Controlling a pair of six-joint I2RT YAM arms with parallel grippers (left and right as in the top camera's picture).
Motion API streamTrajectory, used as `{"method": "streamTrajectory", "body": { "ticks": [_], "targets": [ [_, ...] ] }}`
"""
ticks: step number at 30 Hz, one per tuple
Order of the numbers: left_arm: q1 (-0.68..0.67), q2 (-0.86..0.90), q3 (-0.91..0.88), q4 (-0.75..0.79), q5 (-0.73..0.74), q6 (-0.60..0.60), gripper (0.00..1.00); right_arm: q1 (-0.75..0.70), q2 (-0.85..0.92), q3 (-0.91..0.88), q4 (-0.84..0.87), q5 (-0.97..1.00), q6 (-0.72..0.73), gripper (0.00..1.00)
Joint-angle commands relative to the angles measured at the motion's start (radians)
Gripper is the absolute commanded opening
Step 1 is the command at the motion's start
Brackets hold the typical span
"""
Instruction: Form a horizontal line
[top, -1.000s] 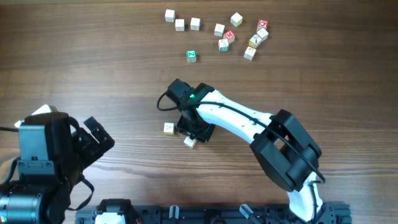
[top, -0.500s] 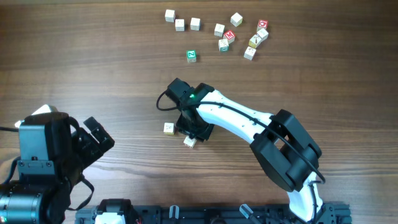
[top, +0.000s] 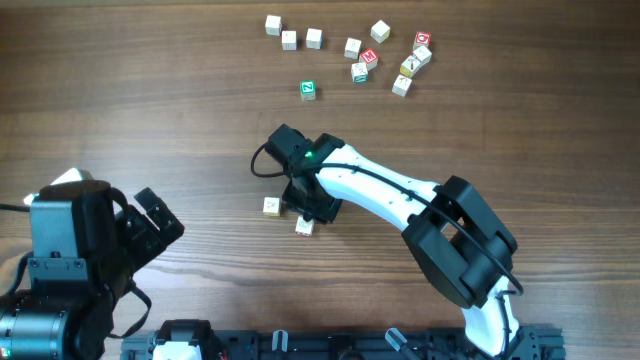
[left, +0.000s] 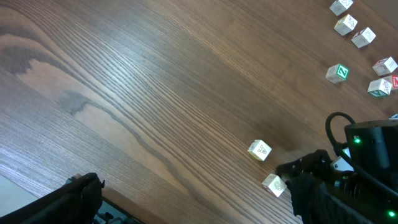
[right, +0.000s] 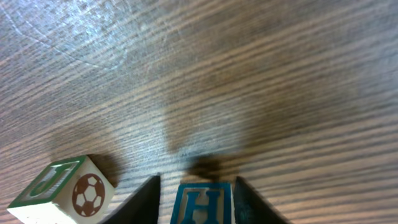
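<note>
Overhead: right gripper (top: 305, 220) gripped H cube (top: 305, 227) at centre, ball cube (top: 271, 206) near, up-left, not level. Left gripper (top: 152, 228) open, lower left. Left wrist: same two cubes apart. Right wrist: fingers (right: 148, 198) pinched the H cube (right: 202, 203).

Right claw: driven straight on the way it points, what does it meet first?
The right claw straddles the H cube, so it meets that, then the table right beneath. Contact depth is unclear from the wrist view.
</note>
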Motion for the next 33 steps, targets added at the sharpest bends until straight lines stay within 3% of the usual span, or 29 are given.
{"method": "streamTrajectory", "body": {
  "ticks": [1, 3, 9, 14, 18, 27, 30, 33],
  "targets": [
    [0.006, -0.002, 0.003, 0.001, 0.009, 0.001, 1.00, 0.002, 0.000, -0.002, 0.028, 0.029, -0.069, 0.70],
    [0.006, -0.002, 0.003, 0.001, 0.009, 0.001, 1.00, 0.002, 0.000, -0.002, 0.037, 0.024, -0.105, 0.75],
    [0.006, -0.002, 0.003, 0.001, 0.009, 0.001, 1.00, 0.003, 0.000, -0.002, -0.039, -0.020, -0.156, 0.74],
    [0.006, -0.002, 0.003, 0.001, 0.009, 0.001, 1.00, 0.011, 0.000, -0.002, -0.063, -0.020, -0.182, 0.54],
    [0.006, -0.002, 0.003, 0.001, 0.009, 0.001, 1.00, 0.031, 0.000, -0.002, -0.061, -0.007, -0.182, 0.47],
    [0.006, -0.002, 0.003, 0.001, 0.009, 0.001, 1.00, 0.038, 0.000, -0.002, -0.063, 0.000, -0.179, 0.47],
    [0.006, -0.002, 0.003, 0.001, 0.009, 0.001, 1.00, 0.038, 0.000, -0.002, -0.057, 0.000, -0.179, 0.34],
    [0.006, -0.002, 0.003, 0.001, 0.009, 0.001, 1.00, 0.038, 0.000, -0.002, -0.041, 0.005, -0.181, 0.31]
  ]
}}
